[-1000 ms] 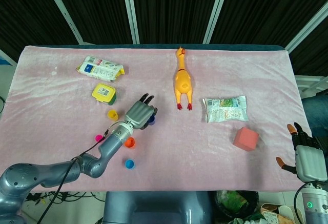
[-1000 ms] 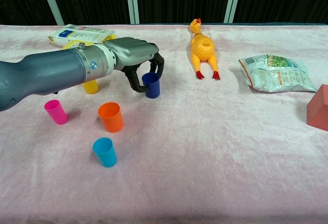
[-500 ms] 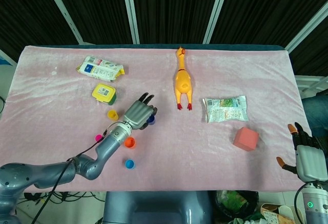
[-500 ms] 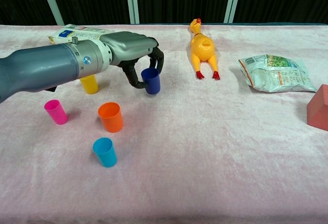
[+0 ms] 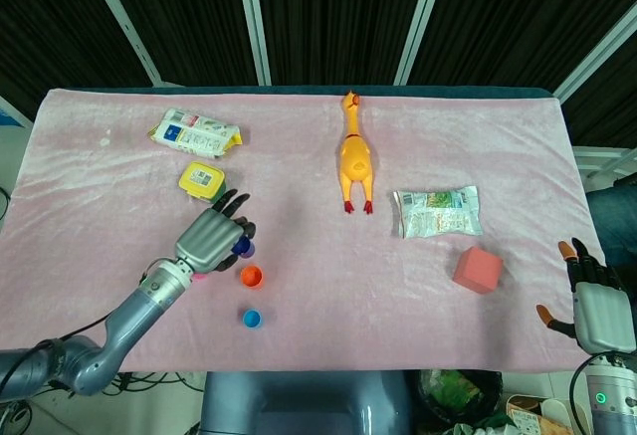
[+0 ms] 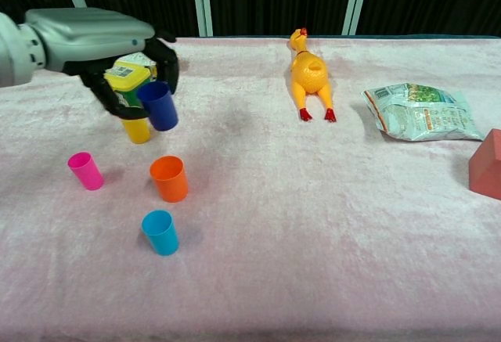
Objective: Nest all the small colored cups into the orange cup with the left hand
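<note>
My left hand (image 6: 102,41) (image 5: 211,236) holds the dark blue cup (image 6: 159,106) (image 5: 242,246) lifted off the cloth, above and a little behind the orange cup (image 6: 170,178) (image 5: 251,276). The orange cup stands upright and has nothing in it. A pink cup (image 6: 85,171) stands to its left, a light blue cup (image 6: 160,232) (image 5: 252,319) in front of it, and a yellow cup (image 6: 138,130) behind, partly hidden by the hand. My right hand (image 5: 595,308) hangs open past the table's right front corner, holding nothing.
A yellow-lidded tub (image 5: 203,180) and a snack packet (image 5: 195,132) lie behind the cups. A rubber chicken (image 5: 353,162), a foil bag (image 5: 437,211) and a red block (image 5: 478,270) lie to the right on the pink cloth (image 5: 318,335).
My left hand has lifted the dark blue cup off the cloth and carried it left, toward the orange cup. The right hand has stayed still.
</note>
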You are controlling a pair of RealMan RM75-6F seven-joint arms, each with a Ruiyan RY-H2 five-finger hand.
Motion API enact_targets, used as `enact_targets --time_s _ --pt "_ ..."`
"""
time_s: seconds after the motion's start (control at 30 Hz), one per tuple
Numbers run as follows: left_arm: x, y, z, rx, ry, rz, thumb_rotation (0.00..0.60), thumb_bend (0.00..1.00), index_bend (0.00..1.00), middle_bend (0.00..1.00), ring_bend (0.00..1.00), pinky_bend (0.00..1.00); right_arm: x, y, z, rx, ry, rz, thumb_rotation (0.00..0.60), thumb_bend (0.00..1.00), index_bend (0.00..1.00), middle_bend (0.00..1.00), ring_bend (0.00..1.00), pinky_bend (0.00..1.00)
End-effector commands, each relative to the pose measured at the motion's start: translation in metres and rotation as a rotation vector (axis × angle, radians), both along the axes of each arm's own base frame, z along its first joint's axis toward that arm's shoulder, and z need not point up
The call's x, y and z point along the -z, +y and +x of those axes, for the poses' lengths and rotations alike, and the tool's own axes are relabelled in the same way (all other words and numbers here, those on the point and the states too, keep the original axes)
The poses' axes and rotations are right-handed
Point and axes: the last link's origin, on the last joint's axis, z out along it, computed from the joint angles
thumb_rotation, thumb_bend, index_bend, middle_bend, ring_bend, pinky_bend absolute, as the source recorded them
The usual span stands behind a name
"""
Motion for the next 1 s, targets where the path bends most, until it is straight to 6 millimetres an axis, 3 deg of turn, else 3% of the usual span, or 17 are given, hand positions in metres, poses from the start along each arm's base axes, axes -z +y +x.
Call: enact_targets --time_s 0.03,1.0 --pt "-0.006 -0.012 -0.012 -0.002 0.001 -0.020 0.600 0.32 0.42 0.45 0.02 0.00 0.000 0.000 0.000 0.001 0.000 -0.002 0.600 0.13 0.00 0.02 0.11 0.16" --pt "0.025 -0.015 -0.012 0.032 -0.005 -0.116 0.600 0.32 0.42 0.45 0.02 0.00 -0.001 0.000 -0.001 0.004 -0.006 -0.004 0.600 0.13 0.00 0.02 0.11 0.16"
